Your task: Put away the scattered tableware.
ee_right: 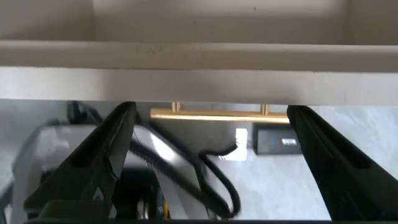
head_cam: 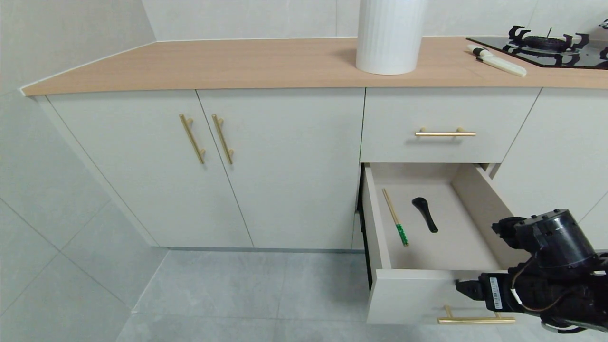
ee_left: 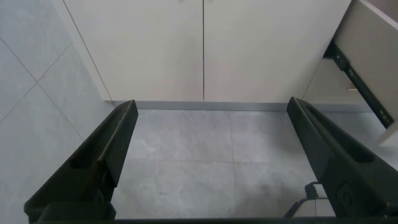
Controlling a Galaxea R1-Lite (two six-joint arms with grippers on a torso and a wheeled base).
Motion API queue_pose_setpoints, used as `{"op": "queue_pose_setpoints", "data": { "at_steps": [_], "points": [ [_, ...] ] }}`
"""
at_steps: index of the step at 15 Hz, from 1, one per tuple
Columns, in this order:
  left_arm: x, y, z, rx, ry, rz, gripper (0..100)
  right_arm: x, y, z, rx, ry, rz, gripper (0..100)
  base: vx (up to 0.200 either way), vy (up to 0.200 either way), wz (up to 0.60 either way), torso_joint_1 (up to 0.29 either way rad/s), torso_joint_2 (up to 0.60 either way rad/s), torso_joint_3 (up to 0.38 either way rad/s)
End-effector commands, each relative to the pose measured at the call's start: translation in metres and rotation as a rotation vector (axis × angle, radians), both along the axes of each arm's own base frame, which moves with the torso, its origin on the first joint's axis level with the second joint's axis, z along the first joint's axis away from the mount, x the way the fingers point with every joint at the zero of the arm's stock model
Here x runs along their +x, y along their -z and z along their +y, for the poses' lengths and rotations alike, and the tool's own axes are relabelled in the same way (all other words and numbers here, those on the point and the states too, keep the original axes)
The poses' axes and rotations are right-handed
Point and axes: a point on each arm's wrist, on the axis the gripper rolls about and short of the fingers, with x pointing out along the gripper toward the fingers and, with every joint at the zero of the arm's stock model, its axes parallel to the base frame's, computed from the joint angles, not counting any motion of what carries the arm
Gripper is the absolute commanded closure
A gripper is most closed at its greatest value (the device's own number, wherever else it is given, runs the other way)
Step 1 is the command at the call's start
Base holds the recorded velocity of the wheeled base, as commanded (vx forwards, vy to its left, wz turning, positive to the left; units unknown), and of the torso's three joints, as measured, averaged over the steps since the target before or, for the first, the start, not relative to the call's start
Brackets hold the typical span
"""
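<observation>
The lower drawer (head_cam: 378, 223) stands pulled out. Inside it lie a pair of wooden chopsticks with green ends (head_cam: 395, 216) and a black spoon (head_cam: 425, 213), side by side and apart. My right gripper (head_cam: 468, 289) hovers at the drawer's front panel, just above its gold handle (head_cam: 475, 319). In the right wrist view the right gripper (ee_right: 210, 112) is open, with the panel's top edge (ee_right: 199, 74) and the handle (ee_right: 214, 114) between the fingers' line and nothing held. My left gripper (ee_left: 211, 106) is open and empty, low over the floor, facing the cabinet doors.
On the counter a white knife (head_cam: 496, 60) lies beside the black gas hob (head_cam: 546, 47). A tall white ribbed cylinder (head_cam: 389, 35) stands further left. The upper drawer (head_cam: 444, 126) and two cabinet doors (head_cam: 209, 166) are shut. Grey floor tiles (head_cam: 213, 294) lie to the left.
</observation>
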Motion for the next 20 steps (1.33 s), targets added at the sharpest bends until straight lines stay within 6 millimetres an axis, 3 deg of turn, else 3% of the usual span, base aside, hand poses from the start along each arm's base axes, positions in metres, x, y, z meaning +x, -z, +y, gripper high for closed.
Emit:
{"op": "queue_pose_setpoints", "data": {
  "at_steps": [1, 13, 16, 20],
  "points": [
    [0.000, 0.000, 0.000, 0.000, -0.001, 0.002, 0, 0.015, 0.006, 0.003, 0.002, 0.008, -0.022, 0, 0.000, 0.000, 0.00, 0.000, 0.00, 0.000],
    [0.000, 0.000, 0.000, 0.000, -0.001, 0.002, 0, 0.140, 0.021, 0.016, -0.015, 0.055, -0.167, 0, 0.000, 0.000, 0.00, 0.000, 0.00, 0.000],
    [0.000, 0.000, 0.000, 0.000, -0.001, 0.002, 0, 0.161, 0.022, 0.015, 0.008, 0.077, -0.235, 0, 0.000, 0.000, 0.00, 0.000, 0.00, 0.000],
    [0.000, 0.000, 0.000, 0.000, -0.001, 0.000, 0, 0.186, 0.039, 0.010, 0.043, 0.125, -0.384, 0, 0.000, 0.000, 0.00, 0.000, 0.00, 0.000]
  ]
}}
